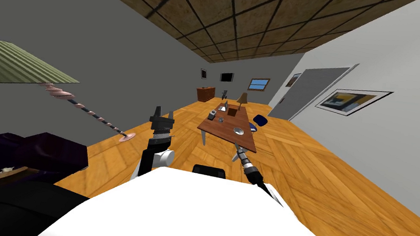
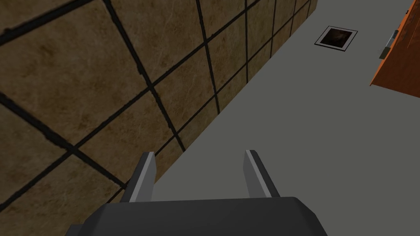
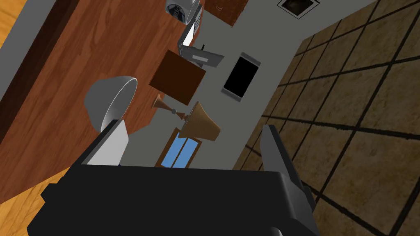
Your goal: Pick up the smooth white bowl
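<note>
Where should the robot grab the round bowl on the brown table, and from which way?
Probably its thin rim, one finger inside, one outside. The bowl stands open side up by the table's near edge, and its round outside may slip. Come from above with the open right gripper, which is closest.

Long room, orange wood floor (image 1: 327, 178) across centre and right of frame. Grey walls (image 1: 113, 37); brown tiled ceiling (image 1: 247, 13) along top. Brown table (image 1: 225, 131) at centre, blue chair (image 1: 260, 120) beside it. Floor lamp (image 1: 10, 62) (green shade, twisted pole) at left. Dark sofa (image 1: 19, 151) lower left. Door (image 1: 307, 93), framed picture (image 1: 351, 101) on right wall. Window (image 1: 259, 84), dresser (image 1: 205, 93) at far end.
</note>
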Controlling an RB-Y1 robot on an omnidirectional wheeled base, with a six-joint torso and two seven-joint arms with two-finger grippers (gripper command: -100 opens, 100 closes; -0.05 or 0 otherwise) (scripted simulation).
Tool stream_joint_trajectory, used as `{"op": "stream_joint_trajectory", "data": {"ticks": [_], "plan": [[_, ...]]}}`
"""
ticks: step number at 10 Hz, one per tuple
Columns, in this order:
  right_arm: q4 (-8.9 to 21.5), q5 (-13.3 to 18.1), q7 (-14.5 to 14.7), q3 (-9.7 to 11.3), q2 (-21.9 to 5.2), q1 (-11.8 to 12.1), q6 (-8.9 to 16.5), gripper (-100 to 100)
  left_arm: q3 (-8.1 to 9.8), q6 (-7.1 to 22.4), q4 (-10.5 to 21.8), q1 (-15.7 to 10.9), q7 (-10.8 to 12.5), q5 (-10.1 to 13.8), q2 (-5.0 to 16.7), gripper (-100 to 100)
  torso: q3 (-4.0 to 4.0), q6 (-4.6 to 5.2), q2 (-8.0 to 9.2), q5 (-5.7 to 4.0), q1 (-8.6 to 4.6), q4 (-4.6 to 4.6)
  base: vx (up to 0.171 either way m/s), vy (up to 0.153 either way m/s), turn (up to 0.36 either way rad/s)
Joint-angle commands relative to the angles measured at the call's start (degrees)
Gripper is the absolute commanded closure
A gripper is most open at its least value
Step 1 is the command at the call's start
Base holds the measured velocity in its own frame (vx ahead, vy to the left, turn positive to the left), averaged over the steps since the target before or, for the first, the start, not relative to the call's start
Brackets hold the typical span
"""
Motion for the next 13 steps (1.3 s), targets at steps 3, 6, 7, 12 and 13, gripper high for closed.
{"op": "stream_joint_trajectory", "data": {"ticks": [3,6,7,12,13], "plan": [[5.7,2.9,2.8,4.4,-5.8,0.4,3.7,-100,0.0,0.0,0.0,0.0,0.0,0.0,0.0,0,0.05,0.02,0.07,0.04,0.13,0.03,-0.048,0.078,0.091],[11.2,5.4,5.1,7.7,-10.6,-0.2,5.9,-100,0.0,0.0,0.0,0.0,0.0,0.0,0.0,0,-0.01,0.02,-0.03,0.05,0.14,0.01,-0.017,0.081,0.096],[11.4,5.4,5.1,7.7,-11.3,-0.2,5.9,-100,0.0,0.0,0.0,0.0,0.0,0.0,0.0,0,-0.04,0.0,-0.08,0.03,0.09,0.0,-0.002,0.045,0.056],[19.8,9.2,8.9,12.4,-18.4,-1.9,8.8,-100,0.01,0.0,0.0,0.0,0.0,0.0,0.0,0,-0.08,0.02,-0.16,0.02,-0.01,-0.02,0.007,0.053,0.09],[21.3,10.4,10.2,13.8,-20.3,-2.6,9.7,-100,0.0,0.0,0.0,0.0,0.0,0.0,0.0,0,-0.08,0.0,-0.16,0.02,0.02,-0.02,0.03,0.082,0.174]]}}
